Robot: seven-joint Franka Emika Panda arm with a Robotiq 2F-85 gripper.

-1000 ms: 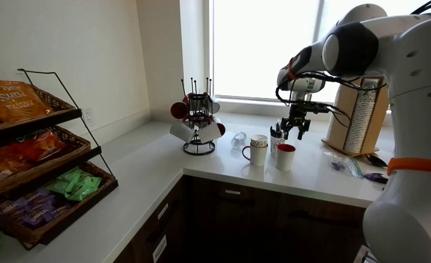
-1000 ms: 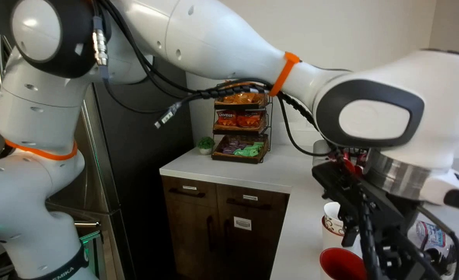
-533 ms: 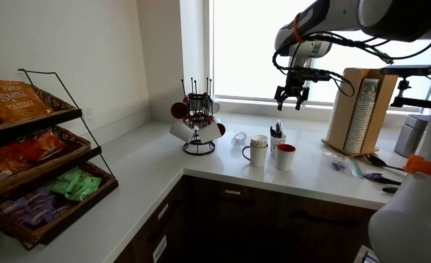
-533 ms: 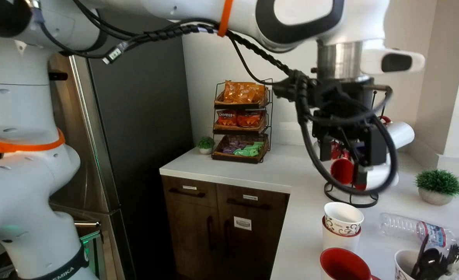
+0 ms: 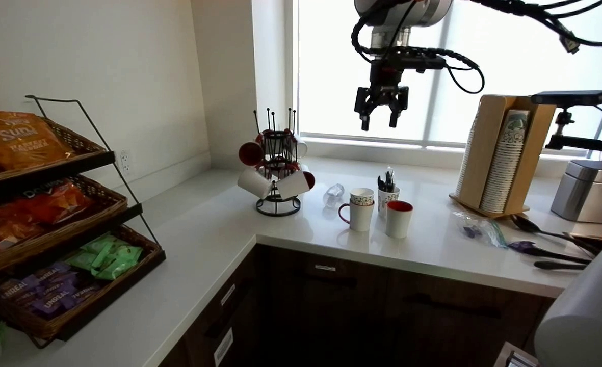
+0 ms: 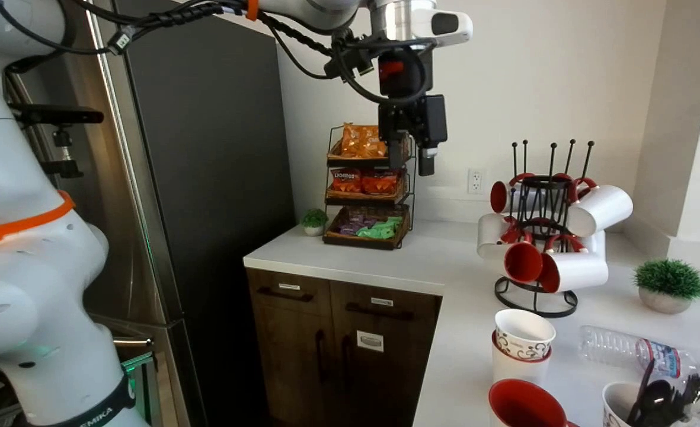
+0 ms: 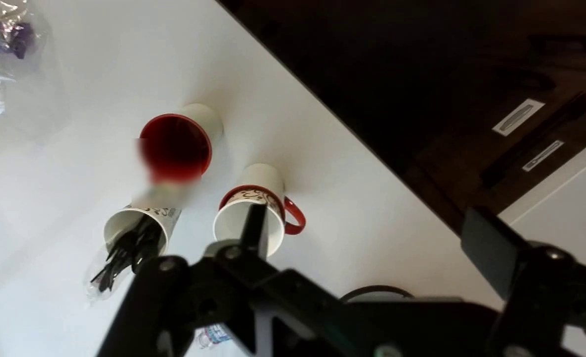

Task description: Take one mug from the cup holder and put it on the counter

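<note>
Counter (image 5: 199, 224), laden cup holder (image 5: 278, 164), jaws apart, metal box (image 5: 594, 196) only in an exterior view

White window (image 5: 509, 66) glare, deep shadow over cabinets (image 5: 321, 295), smeary blur across 1 mug (image 7: 177, 144), wrist view.

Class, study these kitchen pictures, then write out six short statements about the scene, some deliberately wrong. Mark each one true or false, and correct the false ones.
1. The gripper is open and holds nothing. True.
2. The cup holder is bare. False: several mugs hang on the cup holder.
3. The plastic bottle stands upright. False: the plastic bottle lies on its side.
4. On the counter, a patterned cup sits inside a red-handled mug. True.
5. Black cutlery sticks out of a separate cup. True.
6. The green packets lie in the top basket. False: the green packets lie in the bottom basket.
</note>
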